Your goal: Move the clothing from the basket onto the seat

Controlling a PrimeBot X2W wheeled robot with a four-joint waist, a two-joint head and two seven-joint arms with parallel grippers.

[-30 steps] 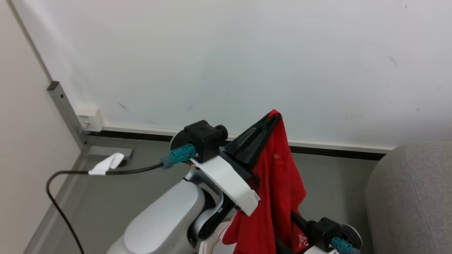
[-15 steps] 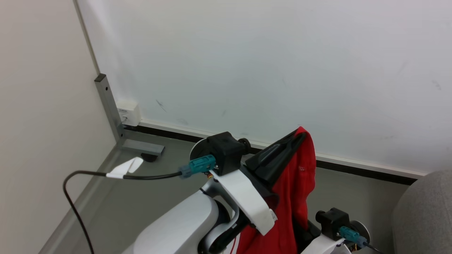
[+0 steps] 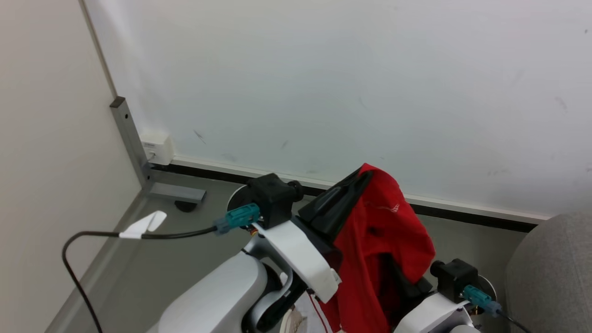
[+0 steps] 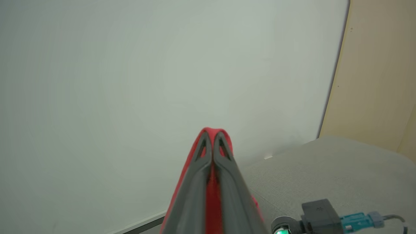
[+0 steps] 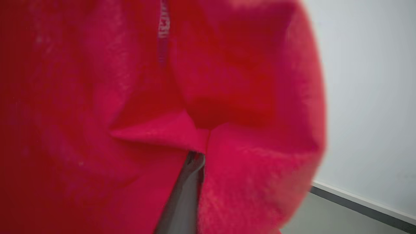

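Left gripper (image 3: 364, 172) and right gripper (image 5: 195, 157) both clamp the hanging red garment (image 3: 384, 231); the sofa (image 3: 550, 277) lies at four o'clock, nearer the right gripper.

One red garment (image 3: 379, 231) and two grippers, the left gripper (image 3: 363, 175) and the right gripper (image 5: 195, 160). Two teal connectors (image 3: 238, 216) (image 3: 476, 296), one grey sofa (image 3: 550, 277), one white wall box (image 3: 157, 148), one metal post (image 3: 128, 134)

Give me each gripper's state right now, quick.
Left gripper: shut on the red garment.
Right gripper: shut on the same red garment.
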